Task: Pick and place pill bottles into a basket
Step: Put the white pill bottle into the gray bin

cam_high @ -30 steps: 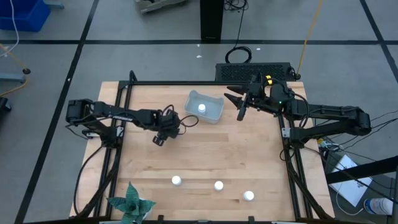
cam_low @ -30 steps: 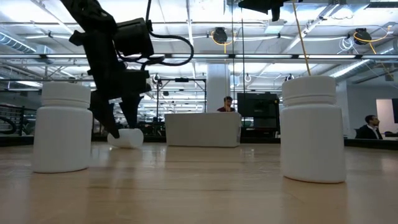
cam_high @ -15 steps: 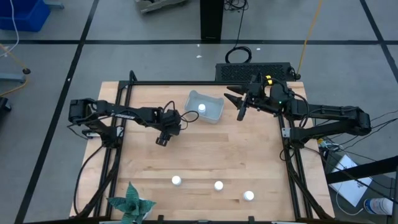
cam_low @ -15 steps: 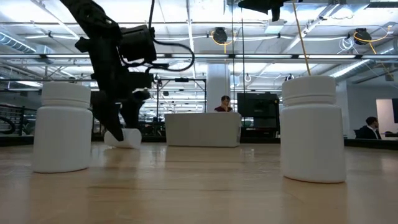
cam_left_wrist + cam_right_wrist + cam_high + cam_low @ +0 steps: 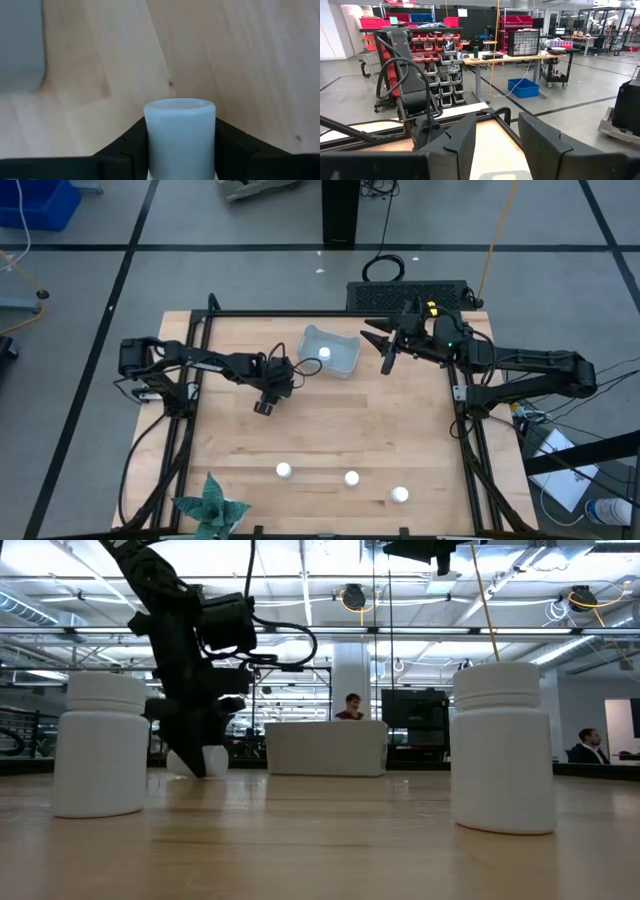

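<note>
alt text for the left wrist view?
A white pill bottle sits between the left gripper's two dark fingers, which press its sides, over the wooden table. A corner of the grey basket shows beyond.

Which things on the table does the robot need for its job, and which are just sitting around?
For the job:
- bottle in the left gripper: pill bottle
- basket with one bottle inside
- three standing bottles

Just sitting around:
- green paper plant
- right gripper, waiting beside the basket
</note>
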{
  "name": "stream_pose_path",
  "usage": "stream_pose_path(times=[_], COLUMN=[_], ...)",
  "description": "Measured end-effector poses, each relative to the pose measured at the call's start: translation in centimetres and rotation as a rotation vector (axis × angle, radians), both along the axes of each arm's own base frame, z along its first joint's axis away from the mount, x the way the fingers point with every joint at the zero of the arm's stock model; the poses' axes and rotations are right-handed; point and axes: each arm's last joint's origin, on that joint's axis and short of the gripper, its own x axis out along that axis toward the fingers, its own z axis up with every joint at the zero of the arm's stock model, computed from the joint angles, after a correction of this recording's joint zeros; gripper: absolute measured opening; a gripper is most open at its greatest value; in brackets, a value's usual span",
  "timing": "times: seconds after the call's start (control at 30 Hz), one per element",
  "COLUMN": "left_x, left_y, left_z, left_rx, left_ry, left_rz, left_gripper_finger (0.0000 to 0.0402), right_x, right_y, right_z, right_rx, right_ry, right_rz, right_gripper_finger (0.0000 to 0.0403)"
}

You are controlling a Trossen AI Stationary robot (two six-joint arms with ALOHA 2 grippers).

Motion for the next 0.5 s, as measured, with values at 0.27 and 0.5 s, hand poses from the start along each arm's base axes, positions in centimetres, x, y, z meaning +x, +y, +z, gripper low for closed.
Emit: stream_pose_path(times=[0.27,0.5], left_x=[0.4,2.2], left_y=[0.0,0.1], left_z=[2.0,6.9], left_rx=[0.013,-0.015], left_ry=[-0.146,-0.606], left_rz=[0.033,0.048], left_gripper_finger=[0.0166,0.0166], right_x=[0.0,0.0], right_y=[0.0,0.0], right_z=[-0.1,-0.3], right_rx=[0.003,0.015], right_ry=[0.015,0.024], right_rz=[0.0,0.0], right_gripper_finger=[0.0139,0.0139])
